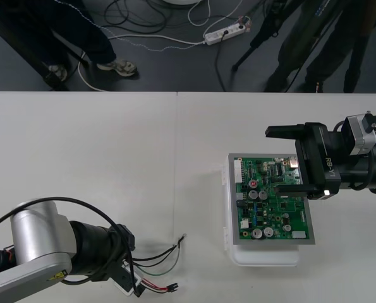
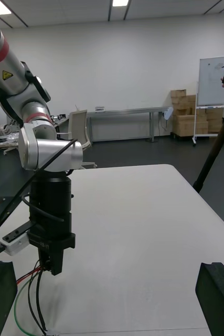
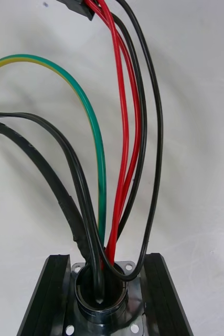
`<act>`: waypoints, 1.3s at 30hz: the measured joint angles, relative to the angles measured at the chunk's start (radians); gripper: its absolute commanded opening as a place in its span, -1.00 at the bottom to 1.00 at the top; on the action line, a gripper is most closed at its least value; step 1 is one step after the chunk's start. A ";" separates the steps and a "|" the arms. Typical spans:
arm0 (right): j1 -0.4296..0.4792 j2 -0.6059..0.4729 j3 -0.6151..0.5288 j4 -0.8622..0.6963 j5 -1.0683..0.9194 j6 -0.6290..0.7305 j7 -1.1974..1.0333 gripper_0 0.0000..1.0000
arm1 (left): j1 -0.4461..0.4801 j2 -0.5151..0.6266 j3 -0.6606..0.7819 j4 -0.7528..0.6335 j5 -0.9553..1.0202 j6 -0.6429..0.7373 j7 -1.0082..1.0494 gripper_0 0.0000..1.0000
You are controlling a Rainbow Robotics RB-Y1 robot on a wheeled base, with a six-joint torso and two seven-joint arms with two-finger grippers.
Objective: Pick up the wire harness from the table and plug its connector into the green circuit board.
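Pale table (image 1: 112, 158), left gripper (image 3: 107, 260) clasps metal socket (image 3: 101, 296), right gripper (image 1: 273, 160) spread

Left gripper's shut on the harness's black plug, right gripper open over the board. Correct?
Not the plug. The left wrist view shows the left gripper shut on the round metal socket; the plug trails free at the far end of the wires. The right gripper is open over the board.

Harness (image 1: 157, 270): socket (image 3: 101, 296) in L gripper (image 3: 106, 262), plug (image 1: 172, 288) in the air; green PCB (image 1: 273, 201) flat on white base (image 1: 263, 256).
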 measured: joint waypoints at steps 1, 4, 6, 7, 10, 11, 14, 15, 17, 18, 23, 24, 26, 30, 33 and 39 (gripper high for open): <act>0.000 0.000 0.000 0.000 0.000 0.000 0.000 1.00 | 0.001 0.005 0.011 -0.012 0.014 -0.001 0.000 -1.00; 0.000 0.000 0.000 0.000 0.000 0.000 0.000 1.00 | 0.009 0.017 0.057 -0.054 0.055 -0.014 0.000 -1.00; 0.000 0.000 0.000 0.000 0.000 0.000 0.000 1.00 | 0.018 0.021 0.101 -0.084 0.088 -0.038 0.000 -1.00; 0.000 0.000 0.000 0.000 0.000 0.000 0.000 1.00 | 0.024 0.022 0.126 -0.100 0.106 -0.055 0.000 -1.00; 0.000 0.000 0.000 0.000 0.000 0.000 0.000 1.00 | 0.051 0.022 0.206 -0.138 0.156 -0.101 0.000 -1.00; 0.000 0.000 0.000 0.000 0.000 0.000 0.000 1.00 | 0.060 0.022 0.231 -0.148 0.170 -0.115 0.000 -1.00; 0.000 0.000 0.000 0.000 0.000 0.000 0.000 1.00 | 0.090 0.022 0.300 -0.174 0.213 -0.154 0.000 -1.00; 0.000 0.000 0.000 0.000 0.000 0.000 0.000 1.00 | 0.100 0.022 0.323 -0.181 0.231 -0.167 0.000 -1.00; 0.000 0.000 0.000 0.000 0.000 0.000 0.000 1.00 | 0.118 0.022 0.363 -0.194 0.260 -0.189 0.000 -1.00; 0.000 0.000 0.000 0.000 0.000 0.000 0.000 1.00 | 0.127 0.022 0.383 -0.200 0.280 -0.199 0.000 -1.00; -0.001 0.000 0.000 0.000 0.000 0.000 0.000 1.00 | 0.173 0.020 0.505 -0.215 0.446 -0.261 0.000 -1.00; -0.001 0.000 0.000 0.001 0.000 0.000 0.000 1.00 | 0.183 0.016 0.536 -0.217 0.478 -0.283 0.000 -1.00; -0.001 0.000 0.000 0.003 0.000 0.000 0.000 1.00 | 0.201 0.001 0.603 -0.219 0.529 -0.328 0.000 -1.00; -0.001 0.000 0.000 0.013 0.000 0.000 0.000 1.00 | 0.228 -0.049 0.722 -0.220 0.584 -0.437 0.000 -1.00; -0.002 0.000 0.000 0.017 0.000 0.000 0.001 1.00 | 0.236 -0.097 0.792 -0.220 0.617 -0.515 0.000 -1.00; -0.003 0.000 0.000 0.018 -0.001 0.000 0.001 1.00 | 0.244 -0.220 0.934 -0.220 0.684 -0.580 0.000 -1.00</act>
